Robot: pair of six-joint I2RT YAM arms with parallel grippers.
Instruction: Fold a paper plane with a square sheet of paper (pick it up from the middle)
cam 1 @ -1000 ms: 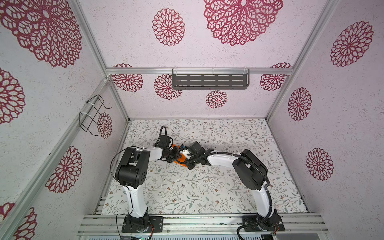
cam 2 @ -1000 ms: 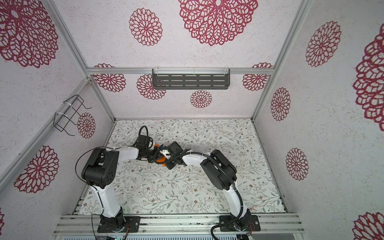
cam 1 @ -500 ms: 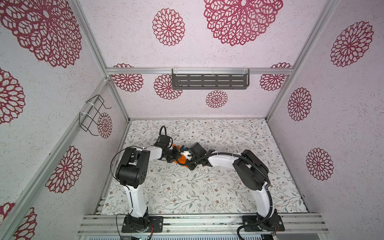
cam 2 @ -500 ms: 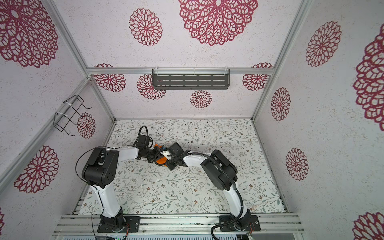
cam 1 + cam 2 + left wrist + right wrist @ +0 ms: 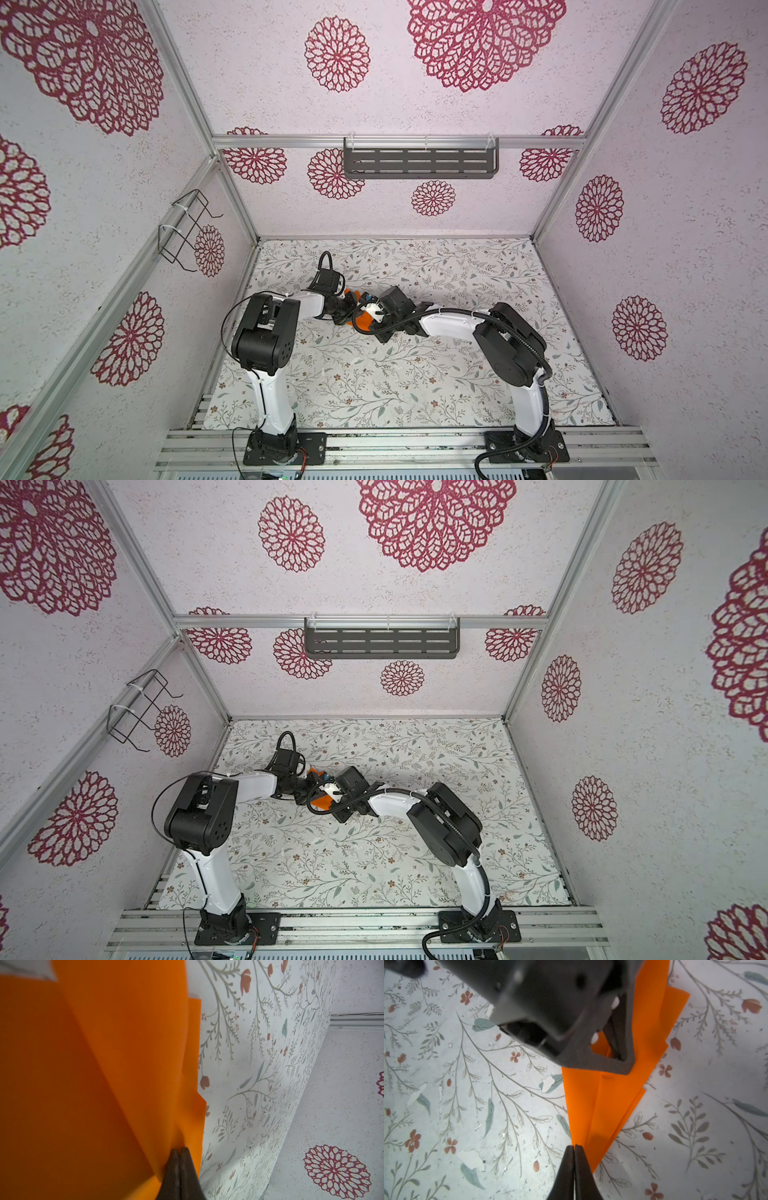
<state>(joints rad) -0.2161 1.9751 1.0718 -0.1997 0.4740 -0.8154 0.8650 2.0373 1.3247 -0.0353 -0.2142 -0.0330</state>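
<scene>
Two arms meet above the floral table mat (image 5: 415, 386), a little left of its middle and toward the back; I read the scene from the left. A black wire rack (image 5: 185, 228) hangs on the left wall, well apart from everything else; the left arm (image 5: 268, 332) rises from the front rail and bends in toward the centre. In its wrist view the left gripper (image 5: 179, 1150) has its dark fingers pressed together, pinching the paper plane (image 5: 104, 1064); the orange paper fills much of that picture in overlapping layers, their stepped edges running down to the fingertips. In both top views the plane shows only as small orange patches (image 5: 363, 322) (image 5: 322, 802) between the two wrists, mostly hidden under the black hardware. In the right wrist view I see it better (image 5: 612, 1105): a narrow, layered shape with a crease along its length, wide under the left gripper's body and tapering toward the camera; orange shows through the opening in that gripper's frame. I cannot tell whether the paper rests on the mat or hangs just above it. The right gripper (image 5: 574, 1147) has its fingers closed tight at the narrow end, nipping the paper's edge as far as I can make out. The right arm (image 5: 511, 345) arches back from there to its base at the front right; a dark slotted shelf (image 5: 419, 163) sits on the back wall, far from the work.
</scene>
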